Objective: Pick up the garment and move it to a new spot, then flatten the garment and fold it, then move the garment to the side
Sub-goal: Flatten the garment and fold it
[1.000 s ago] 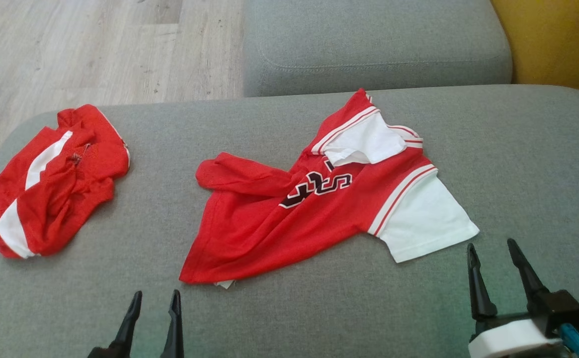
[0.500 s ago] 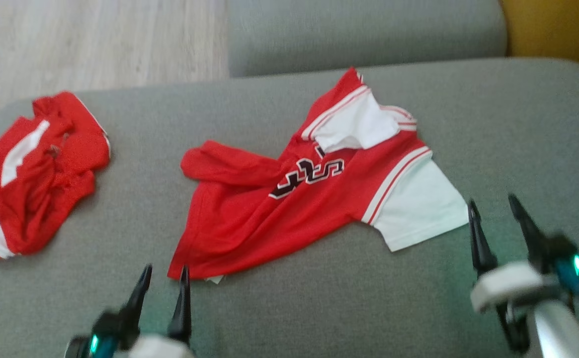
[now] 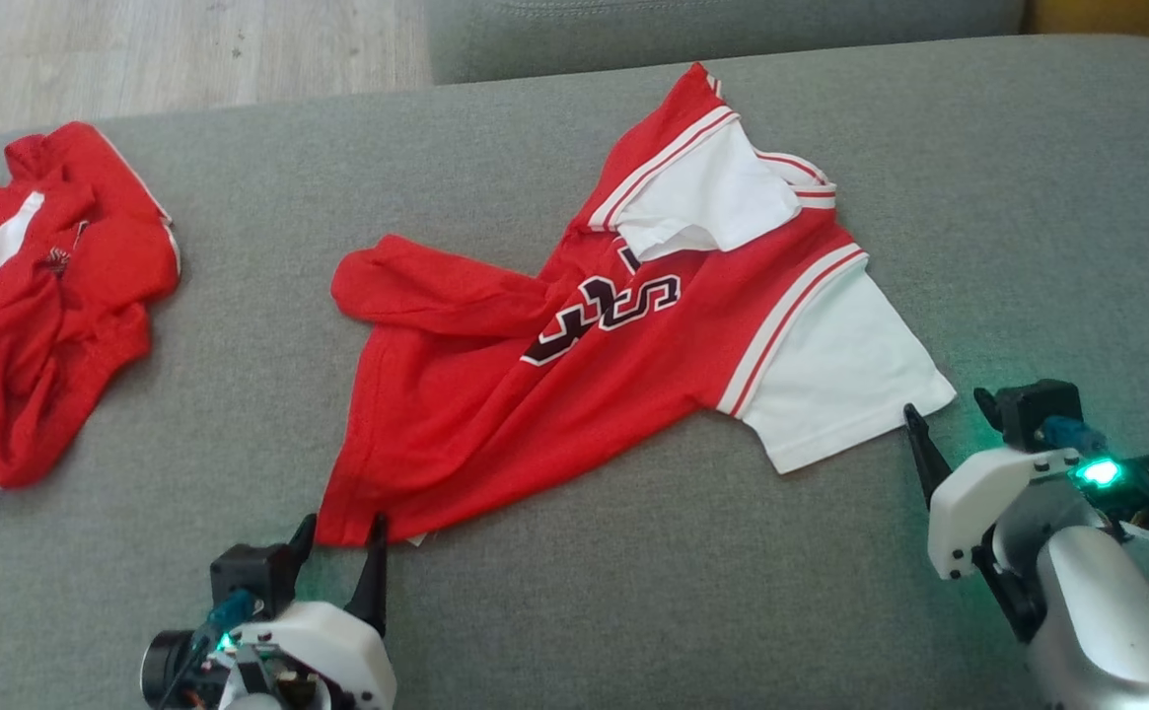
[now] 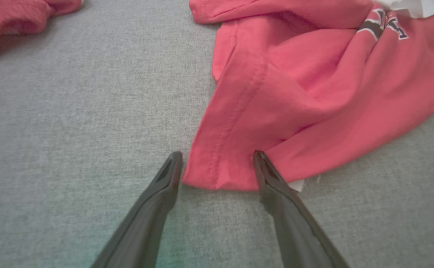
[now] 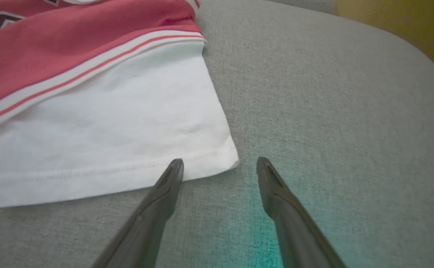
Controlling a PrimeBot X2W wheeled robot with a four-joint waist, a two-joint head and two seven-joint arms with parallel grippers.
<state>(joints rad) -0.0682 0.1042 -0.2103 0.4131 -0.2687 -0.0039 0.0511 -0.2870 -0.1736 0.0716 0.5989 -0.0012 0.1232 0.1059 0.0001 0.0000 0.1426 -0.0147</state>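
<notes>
Far left of the head view, a crumpled red garment (image 3: 41, 296) with a white stripe lies bunched on the grey cushion (image 3: 1028, 197), with wooden floor (image 3: 189, 49) in the upper left corner. Down at the lower left sits the left gripper (image 3: 342, 521), claw spread wide, and its wrist view shows the bottom hem corner of the red jersey (image 3: 535, 394) lying right between the two dark fingers, nothing pinched. The jersey itself sprawls across the centre of the frame, rumpled, one red flap folded over at its left, dark lettering half buried in a crease, well apart from the bundle on the left. Its white sleeve (image 3: 830, 375) fans out toward the lower right. There waits the right gripper (image 3: 944, 406), also gaping wide, green light glowing on its wrist; in its wrist view one fingertip overlaps the sleeve's hem near the corner, and the other is over bare cushion.
</notes>
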